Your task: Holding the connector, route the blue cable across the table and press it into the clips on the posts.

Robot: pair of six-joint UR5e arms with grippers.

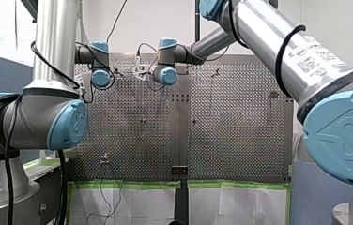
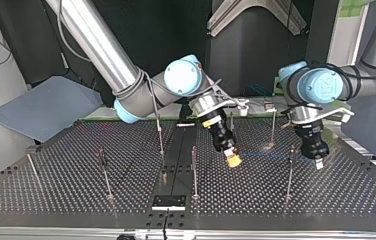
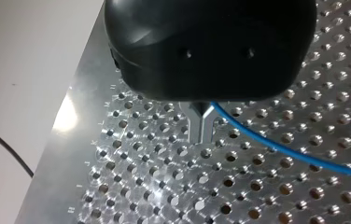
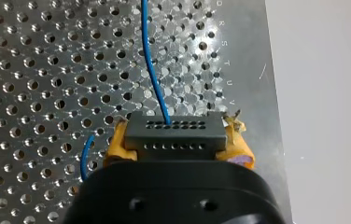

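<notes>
Right gripper (image 4: 177,140) clamps connector (image 4: 173,127); blue cable (image 4: 152,70) runs ahead.

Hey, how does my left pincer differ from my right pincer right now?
My right pincer has yellow pads; my left pincer has bare metal fingers. The right clamps the dark connector; the left pinches the blue cable itself. Both are shut, low over the perforated table.

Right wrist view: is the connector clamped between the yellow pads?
Yes, the connector sits between the right tool's yellow pads, with the cable leaving its face.
</notes>
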